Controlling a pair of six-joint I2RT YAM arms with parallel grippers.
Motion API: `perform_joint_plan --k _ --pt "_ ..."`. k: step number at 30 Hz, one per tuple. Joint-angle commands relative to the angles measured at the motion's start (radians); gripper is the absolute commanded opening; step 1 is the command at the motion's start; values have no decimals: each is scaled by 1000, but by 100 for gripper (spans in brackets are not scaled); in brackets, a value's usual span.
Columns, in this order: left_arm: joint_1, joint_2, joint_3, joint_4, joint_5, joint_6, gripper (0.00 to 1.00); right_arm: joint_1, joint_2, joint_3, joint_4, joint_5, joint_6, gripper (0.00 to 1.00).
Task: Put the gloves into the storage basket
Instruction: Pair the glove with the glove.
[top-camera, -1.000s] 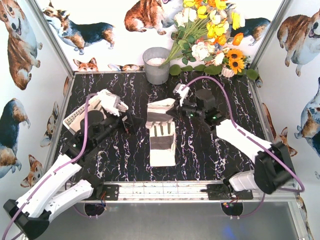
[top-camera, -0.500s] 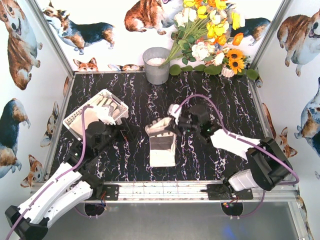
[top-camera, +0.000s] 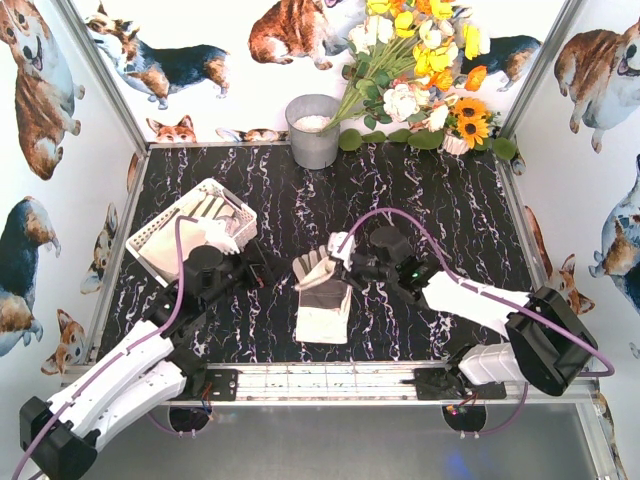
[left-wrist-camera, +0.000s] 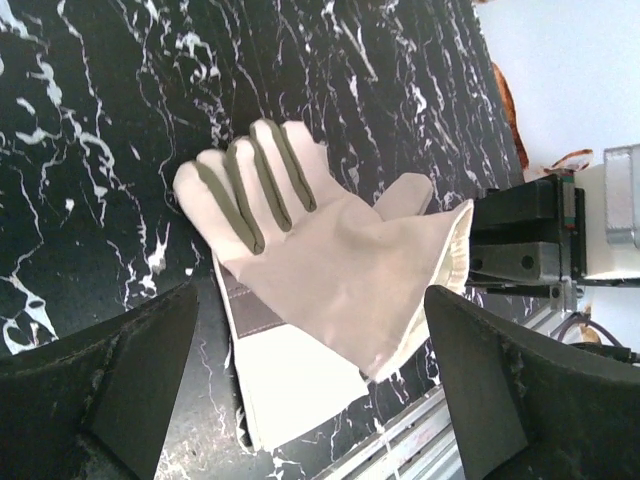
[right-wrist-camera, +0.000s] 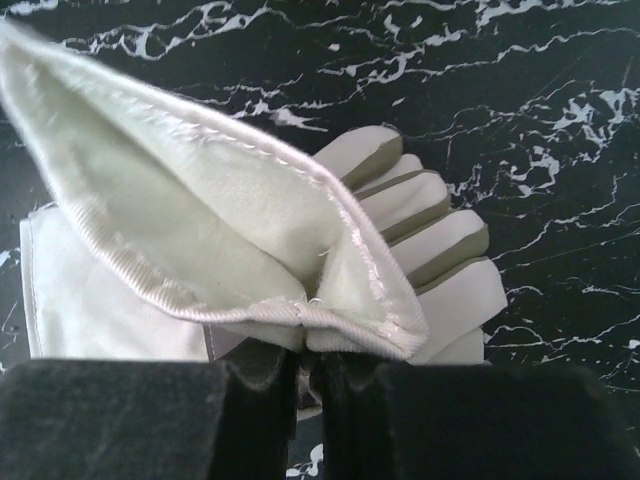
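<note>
A cream-white glove (top-camera: 318, 270) with grey-olive finger patches hangs by its cuff from my right gripper (top-camera: 345, 262), which is shut on it (right-wrist-camera: 305, 345). Its fingers (right-wrist-camera: 430, 240) droop over a second glove (top-camera: 325, 318) lying flat on the black marble table. My left gripper (top-camera: 258, 270) stands open and empty just left of both gloves, which show between its jaws (left-wrist-camera: 310, 295). The white slotted storage basket (top-camera: 160, 240) sits at the left with more gloves (top-camera: 215, 222) inside.
A grey metal bucket (top-camera: 313, 130) stands at the back centre, with a bunch of flowers (top-camera: 420, 70) to its right. Corgi-print walls enclose the table. A metal rail (top-camera: 330, 380) runs along the near edge.
My left gripper has come down beside the middle gloves. My right gripper has carried its glove nearer, over the flat glove.
</note>
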Motion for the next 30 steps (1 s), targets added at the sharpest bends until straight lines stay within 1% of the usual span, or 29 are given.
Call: perform_joint_plan --k 1,7,11,13,16,17,18,19,22,23,24,30 --pt "7 4 -39 49 27 -59 88 39 -39 -6 -57 91 -58 0" --pt "7 -40 -168 190 33 -171 89 84 -44 -30 -90 149 -66 2" --pt "7 -33 -209 217 61 -204 88 115 -33 -20 -113 198 -75 6" --pt "7 -28 -218 218 79 -209 88 123 -38 -19 -123 213 -73 11" --pt "6 -14 -235 239 112 -226 88 139 -49 -8 -166 239 -61 26" --pt "6 -8 -242 250 121 -230 88 150 -57 -7 -177 254 -48 33" --pt "5 0 -247 257 130 -234 88 155 -65 -5 -178 273 -25 40" --pt "5 9 -252 264 137 -236 88 156 -76 -3 -174 287 14 45" --pt "2 34 -255 280 151 -237 88 156 -114 7 -176 303 107 63" --pt "0 41 -255 286 153 -240 88 156 -128 13 -189 293 120 79" --pt "-4 49 -256 296 155 -244 88 156 -144 21 -203 287 137 84" --pt "-28 113 -259 347 158 -251 87 156 -286 64 -337 278 258 87"
